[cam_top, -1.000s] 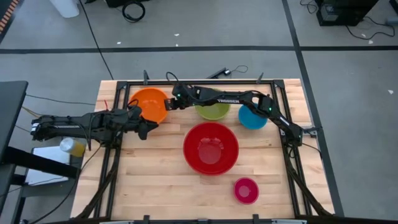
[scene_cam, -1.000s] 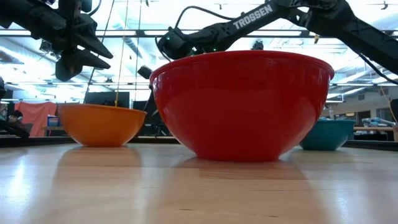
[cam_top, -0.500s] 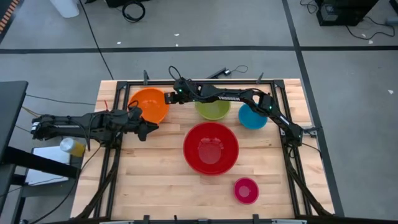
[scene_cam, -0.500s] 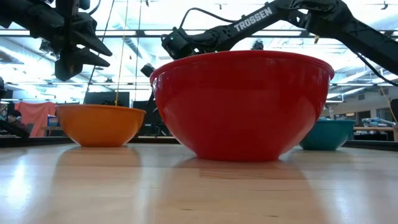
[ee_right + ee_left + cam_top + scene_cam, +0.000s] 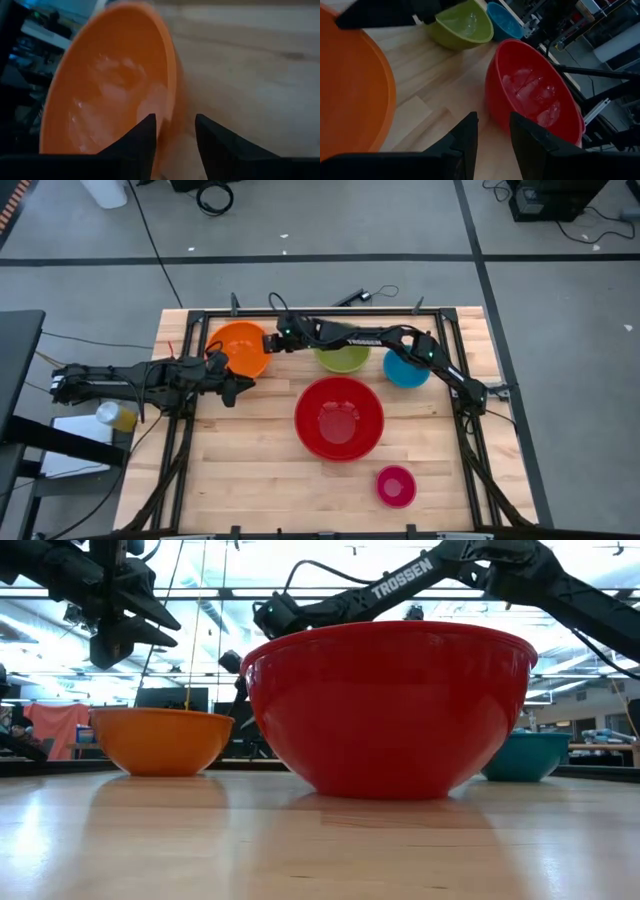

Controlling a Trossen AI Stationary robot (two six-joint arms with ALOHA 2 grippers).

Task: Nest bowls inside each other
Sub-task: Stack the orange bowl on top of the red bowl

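Observation:
Five bowls stand on their bases on the wooden table: orange [image 5: 240, 348] at the far left, lime green [image 5: 342, 358] and blue [image 5: 405, 367] along the far side, red [image 5: 339, 417] in the middle, and small pink [image 5: 395, 485] at the near right. My right gripper [image 5: 268, 340] reaches across the table to the orange bowl's right rim [image 5: 172, 100]. It is open, with one finger over the bowl's inside and one outside the wall. My left gripper [image 5: 232, 385] hangs open just on the near side of the orange bowl, with nothing between its fingers.
A black metal frame [image 5: 180, 380] runs along the table's left, far and right sides. Bare wood lies along the near side, left of the pink bowl. The red bowl [image 5: 385, 705] fills the middle of the low view and hides the green bowl.

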